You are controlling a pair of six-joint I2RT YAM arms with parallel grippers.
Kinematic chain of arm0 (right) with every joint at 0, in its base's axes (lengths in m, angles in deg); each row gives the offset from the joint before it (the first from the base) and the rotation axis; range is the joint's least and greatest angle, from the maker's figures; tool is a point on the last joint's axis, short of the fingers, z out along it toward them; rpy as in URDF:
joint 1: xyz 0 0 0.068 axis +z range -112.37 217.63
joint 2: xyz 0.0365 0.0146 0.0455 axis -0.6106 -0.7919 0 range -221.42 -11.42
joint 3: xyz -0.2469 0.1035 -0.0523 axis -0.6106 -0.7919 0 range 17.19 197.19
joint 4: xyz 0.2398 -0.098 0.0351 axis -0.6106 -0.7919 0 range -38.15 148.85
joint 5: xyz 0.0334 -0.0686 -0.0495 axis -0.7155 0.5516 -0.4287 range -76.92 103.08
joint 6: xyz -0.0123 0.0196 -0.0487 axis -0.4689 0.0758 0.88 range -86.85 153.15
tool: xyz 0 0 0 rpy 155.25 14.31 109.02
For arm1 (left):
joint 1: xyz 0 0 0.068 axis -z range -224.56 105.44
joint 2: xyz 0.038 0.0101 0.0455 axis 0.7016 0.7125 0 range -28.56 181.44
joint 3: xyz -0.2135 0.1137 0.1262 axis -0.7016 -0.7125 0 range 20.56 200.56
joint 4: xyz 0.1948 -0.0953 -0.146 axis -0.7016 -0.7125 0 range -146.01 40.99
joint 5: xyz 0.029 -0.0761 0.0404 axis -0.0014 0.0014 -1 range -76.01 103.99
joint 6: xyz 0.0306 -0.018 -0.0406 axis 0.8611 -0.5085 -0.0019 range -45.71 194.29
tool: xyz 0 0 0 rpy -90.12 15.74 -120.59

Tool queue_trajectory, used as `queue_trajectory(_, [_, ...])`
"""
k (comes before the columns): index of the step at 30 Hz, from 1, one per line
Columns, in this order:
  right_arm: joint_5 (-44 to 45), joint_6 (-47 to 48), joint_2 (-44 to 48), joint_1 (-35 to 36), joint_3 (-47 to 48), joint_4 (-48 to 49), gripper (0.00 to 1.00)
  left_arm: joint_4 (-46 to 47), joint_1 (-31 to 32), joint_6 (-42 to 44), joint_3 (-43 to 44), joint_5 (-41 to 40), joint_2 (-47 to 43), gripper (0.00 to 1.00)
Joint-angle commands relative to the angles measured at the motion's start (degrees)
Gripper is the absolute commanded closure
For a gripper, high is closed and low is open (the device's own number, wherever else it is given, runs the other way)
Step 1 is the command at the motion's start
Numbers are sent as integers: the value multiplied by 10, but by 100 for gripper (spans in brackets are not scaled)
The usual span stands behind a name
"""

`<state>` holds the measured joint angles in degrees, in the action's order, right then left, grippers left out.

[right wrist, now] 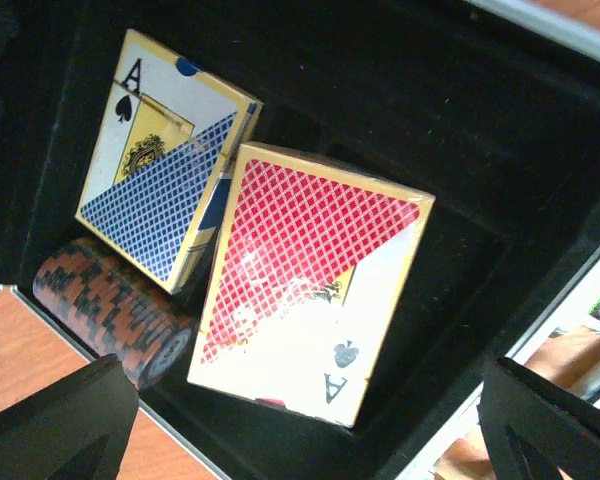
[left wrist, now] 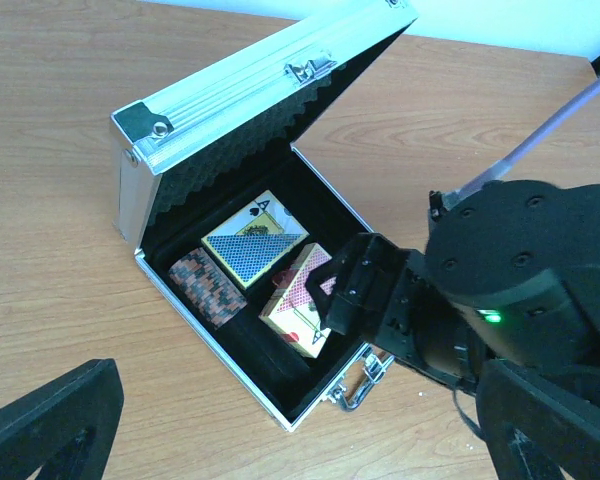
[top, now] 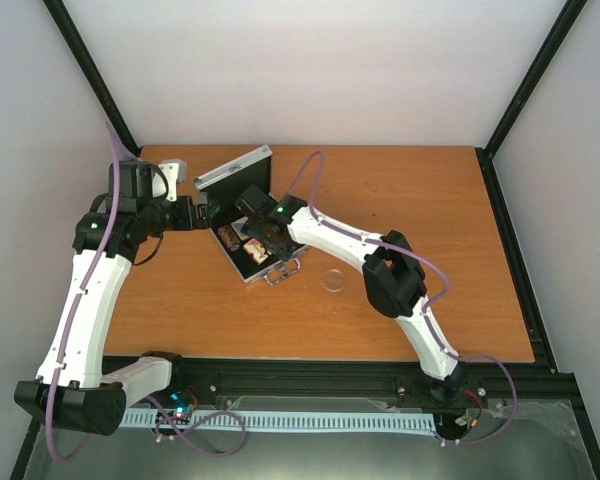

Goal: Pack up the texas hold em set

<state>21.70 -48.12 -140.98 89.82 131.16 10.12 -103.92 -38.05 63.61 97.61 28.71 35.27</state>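
The silver case [top: 242,262] lies open on the table, its lid [left wrist: 260,80] standing up. In its black lining lie the blue-yellow card pack [left wrist: 255,243], the dark chip stack [left wrist: 208,288] and the red card pack [right wrist: 310,300], which rests tilted with one edge on the blue pack [right wrist: 165,190]. My right gripper [right wrist: 300,440] is open just above the red pack, its fingers [right wrist: 50,425] clear of it. My left gripper [left wrist: 300,445] is open and empty, hovering left of the case. The clear disc [top: 333,281] lies on the table right of the case. A red bit [right wrist: 270,400] peeks from under the red pack.
The case handle [left wrist: 365,385] sticks out of the front wall towards the near side. My right arm [top: 380,260] stretches across the table's middle. The small grey-white object [top: 172,170] at the back left is the camera mount on my left arm. Black frame posts stand at the table's back corners.
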Motion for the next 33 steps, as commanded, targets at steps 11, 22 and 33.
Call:
queue_trajectory(11, [23, 305, -28, -28, 82, -46, 12, 1, 1, -2, -2, -1, -6, 0])
queue_trajectory(22, [-84, 439, -89, -65, 140, 4, 14, -2, 1, 1, -3, -18, 0, 0])
queue_trajectory(33, [15, 510, -110, -64, 177, -6, 14, -1, 1, 4, -2, -25, 14, 0])
